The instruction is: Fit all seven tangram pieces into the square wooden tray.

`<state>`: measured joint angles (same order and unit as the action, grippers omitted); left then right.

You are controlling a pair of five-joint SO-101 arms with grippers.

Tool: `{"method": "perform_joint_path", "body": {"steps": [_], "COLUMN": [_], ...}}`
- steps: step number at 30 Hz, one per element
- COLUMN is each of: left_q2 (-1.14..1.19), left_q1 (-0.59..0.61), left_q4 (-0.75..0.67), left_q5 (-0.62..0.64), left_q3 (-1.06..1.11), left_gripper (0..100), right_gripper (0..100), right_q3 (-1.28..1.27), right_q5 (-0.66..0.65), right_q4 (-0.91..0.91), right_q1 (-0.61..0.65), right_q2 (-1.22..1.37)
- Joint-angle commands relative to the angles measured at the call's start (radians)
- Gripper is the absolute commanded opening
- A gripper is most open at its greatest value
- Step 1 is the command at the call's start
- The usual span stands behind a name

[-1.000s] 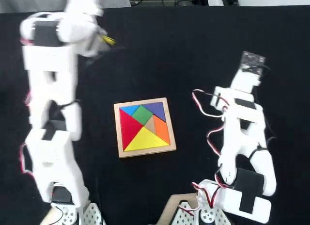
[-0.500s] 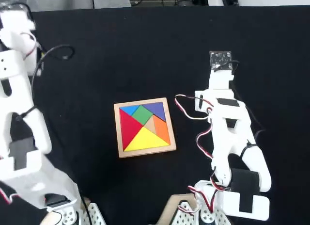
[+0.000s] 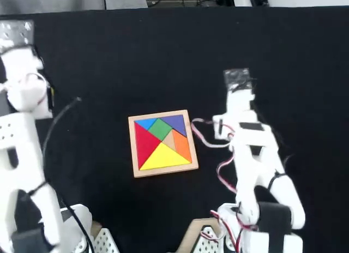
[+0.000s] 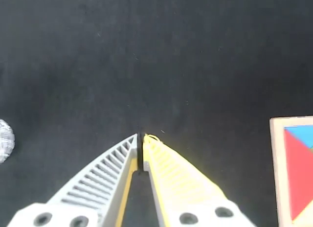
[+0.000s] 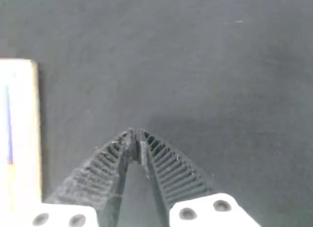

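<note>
Tangram pieces fill the square wooden tray (image 3: 132,146), which lies flat near the middle of the black table (image 3: 163,56), well clear of every edge. I count seven colours inside it: a blue triangle (image 3: 145,123), a green square (image 3: 160,128), a purple piece (image 3: 177,124), a red triangle (image 3: 144,145), a yellow triangle (image 3: 163,156), an orange piece (image 3: 182,145) and a small tan triangle (image 3: 170,139). They sit edge to edge with no bare tray floor that I can see, and no loose piece lies on the cloth around it. My left gripper (image 4: 142,138) is pinched closed on nothing, over bare cloth towards the table's left edge. My right gripper (image 5: 135,134) is likewise closed and empty, over cloth just off the tray's right side. I judge the fitting finished, with nothing left to place.
</note>
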<state>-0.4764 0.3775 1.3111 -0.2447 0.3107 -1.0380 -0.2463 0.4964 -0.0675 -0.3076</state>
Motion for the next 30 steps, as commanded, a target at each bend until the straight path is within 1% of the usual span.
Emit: {"method": "perform_joint_path", "body": {"steps": [1,4,6,8,10,12,14,16,21,30], "left_q2": [-0.103,-0.149,-0.175,-0.195,-0.209,-0.213,-0.212,-0.224,-0.275,-0.341], "left_q1": [0.008,0.013,0.027,0.031,0.027,0.019,-0.013,-0.038,-0.036,-0.044], "left_q4": [-0.172,-0.264,-0.325,-0.393,-0.471,-0.559,-0.671,-0.753,-0.767,-0.767], "left_q5": [0.025,0.141,0.235,0.295,0.305,0.31,0.31,0.31,0.308,0.302], "left_q3": [0.263,0.43,0.524,0.607,0.684,0.769,0.866,0.932,0.946,0.992], "left_gripper": [3,3,3,3,3,3,3,3,3,3], "right_gripper": [1.1,1.1,1.1,1.1,1.1,1.1,1.1,1.0,1.0,1.0], "right_q3": [-0.019,0.035,0.073,0.111,0.13,0.125,0.105,0.096,0.097,0.088], "right_q5": [-0.097,-0.103,-0.11,-0.112,-0.117,-0.157,-0.189,-0.195,-0.196,-0.196], "right_q4": [0.029,0.121,0.15,0.176,0.203,0.213,0.213,0.216,0.256,0.295], "right_q1": [0.057,0.06,0.06,0.061,0.069,0.1,0.137,0.172,0.19,0.284], "right_q2": [-0.064,-0.019,0.041,0.091,0.108,0.108,0.107,0.107,0.107,0.107]}}
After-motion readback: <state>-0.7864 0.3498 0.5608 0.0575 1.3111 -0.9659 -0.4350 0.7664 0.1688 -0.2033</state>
